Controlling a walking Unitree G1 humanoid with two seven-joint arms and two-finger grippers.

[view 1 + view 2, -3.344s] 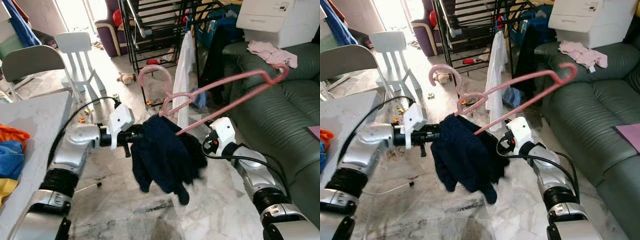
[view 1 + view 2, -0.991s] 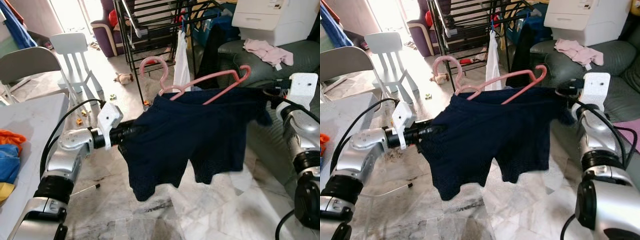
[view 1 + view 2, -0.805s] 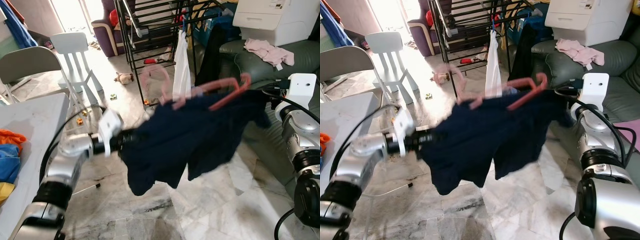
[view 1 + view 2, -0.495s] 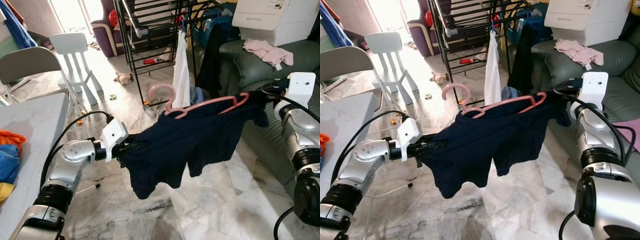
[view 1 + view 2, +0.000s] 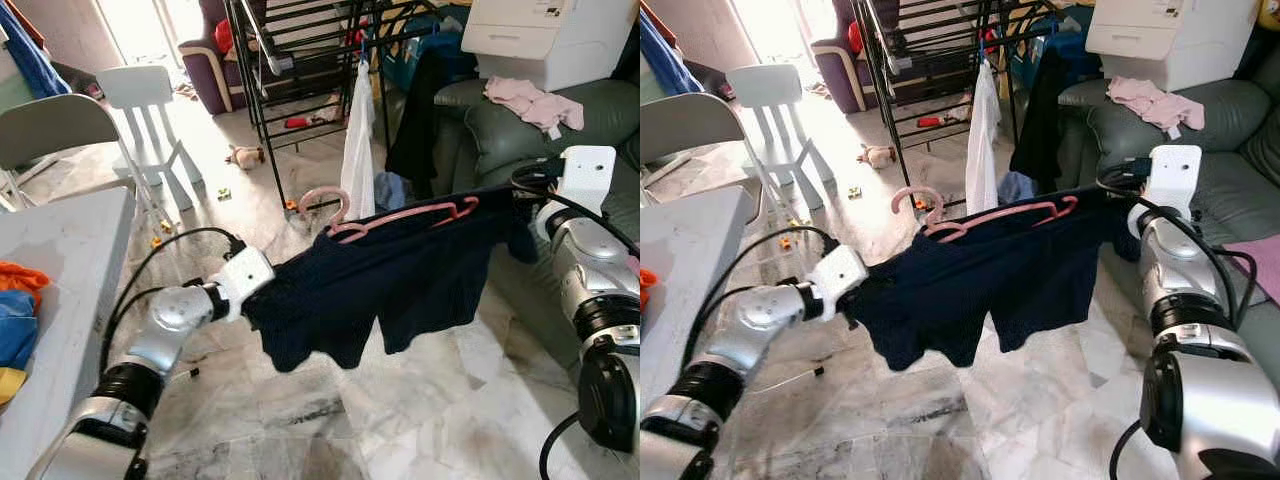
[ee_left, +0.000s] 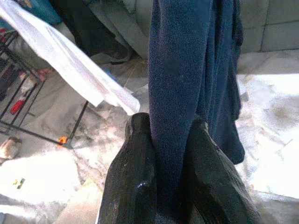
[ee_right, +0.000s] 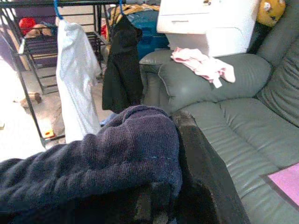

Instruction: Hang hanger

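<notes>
Two hands hold a dark navy knitted garment [image 5: 390, 275] stretched between them above the marble floor [image 5: 430, 420].
Left hand [image 6: 161, 186] is clamped on the garment's left edge, its black fingers [image 6: 133, 172] pressing the cloth from both sides; right hand [image 7: 180, 186] grips the right edge beside the green leather sofa [image 5: 520, 125]. A pink plastic hanger [image 5: 385, 217] lies along the garment's top edge, hook up. Beyond stands a black metal drying rack [image 5: 300, 60] with a white shirt [image 5: 358, 155] hanging.
</notes>
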